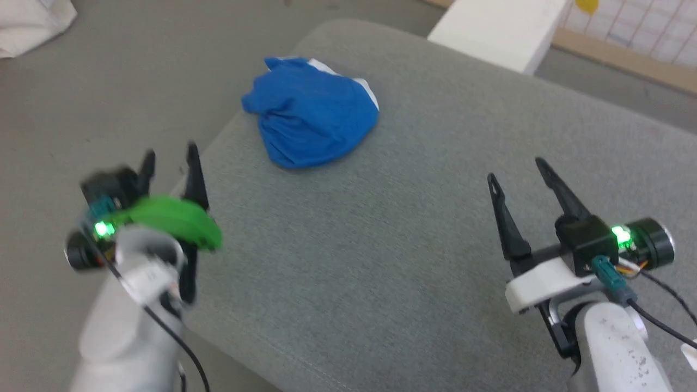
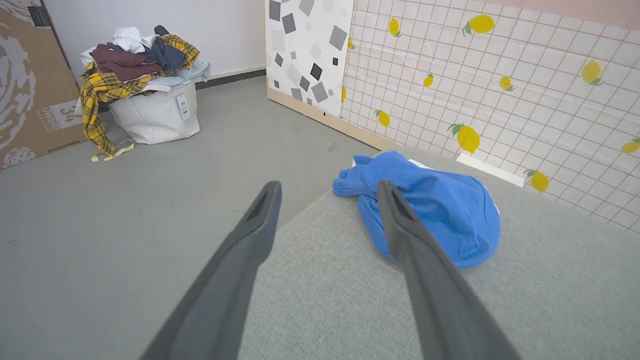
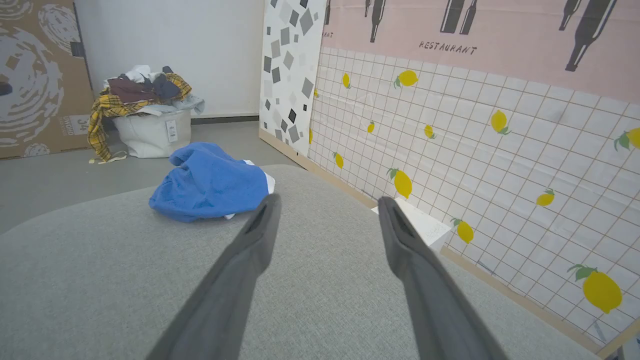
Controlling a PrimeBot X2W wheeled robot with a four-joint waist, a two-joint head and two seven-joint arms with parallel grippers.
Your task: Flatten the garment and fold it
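The garment (image 1: 311, 111), bright blue shorts with a white strip showing at the far edge, lies crumpled in a heap near the far left corner of the grey padded surface (image 1: 425, 228). My left gripper (image 1: 170, 158) hangs open over the surface's left edge, short of the heap, nothing between its fingers. In the left wrist view the garment (image 2: 440, 210) sits just beyond the right finger. My right gripper (image 1: 517, 170) is open above the surface's right side, well away from the shorts. The right wrist view has the garment (image 3: 210, 182) to the left of the fingers (image 3: 252, 240).
A white bin (image 2: 155, 115) heaped with clothes stands on the grey floor beside a cardboard box (image 2: 30, 85). A lemon-patterned tiled panel (image 3: 475, 150) runs along the surface's far side, with a white block (image 1: 501, 30) against it. The surface's left edge drops to the floor.
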